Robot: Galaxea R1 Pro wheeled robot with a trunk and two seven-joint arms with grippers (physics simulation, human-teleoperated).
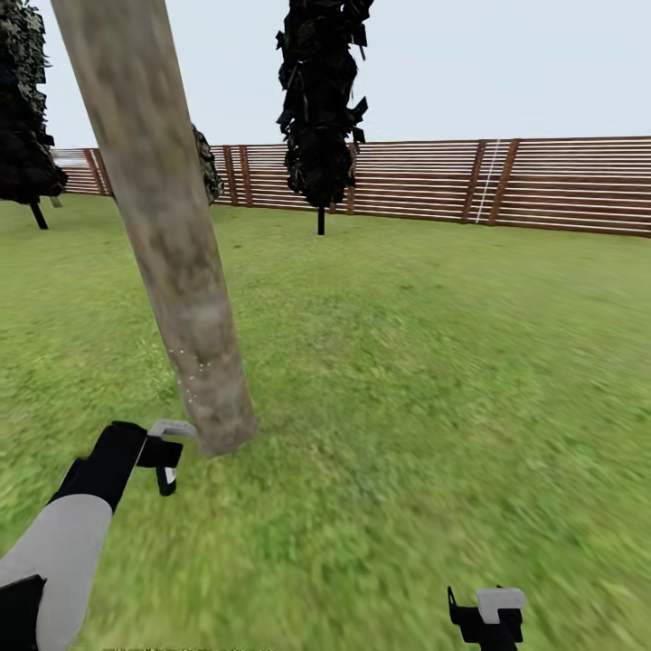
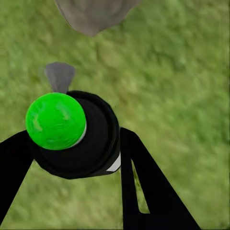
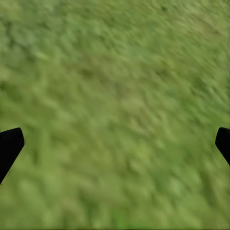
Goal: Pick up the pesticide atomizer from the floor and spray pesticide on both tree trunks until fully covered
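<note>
I note the left pincer (image 1: 165, 457) low at the head view's left, just beside the base of a straight, mottled tan-grey tree trunk (image 1: 167, 226) that rises out of the lawn (image 1: 434, 362) and leans toward the upper left. In the left wrist view the left pincer (image 2: 72, 143) is clenched around the pesticide atomizer (image 2: 79, 139), a dark cylinder seen end-on, with a black finger (image 2: 153, 187) pressed on either side of it. Its cap shows as a bright green dome (image 2: 56, 120), and a small grey nozzle (image 2: 60, 76) projects from the body toward the trunk's foot (image 2: 93, 14), which lies near but apart from it. Faint pale specks show on the lower bark in the head view; I cannot tell what they are.

The right pincer (image 1: 488, 619) sits at the bottom edge of the head view over bare grass, well apart from the trunk. In the right wrist view its two black fingertips (image 3: 9, 146) stand wide apart at opposite edges with nothing but grass between them: released.

Further back, a near-black cone-shaped tree (image 1: 321, 99) stands on the lawn before a brown horizontal-slat wooden fence (image 1: 506, 181). A second dark tree (image 1: 25, 108) stands at the far left.
</note>
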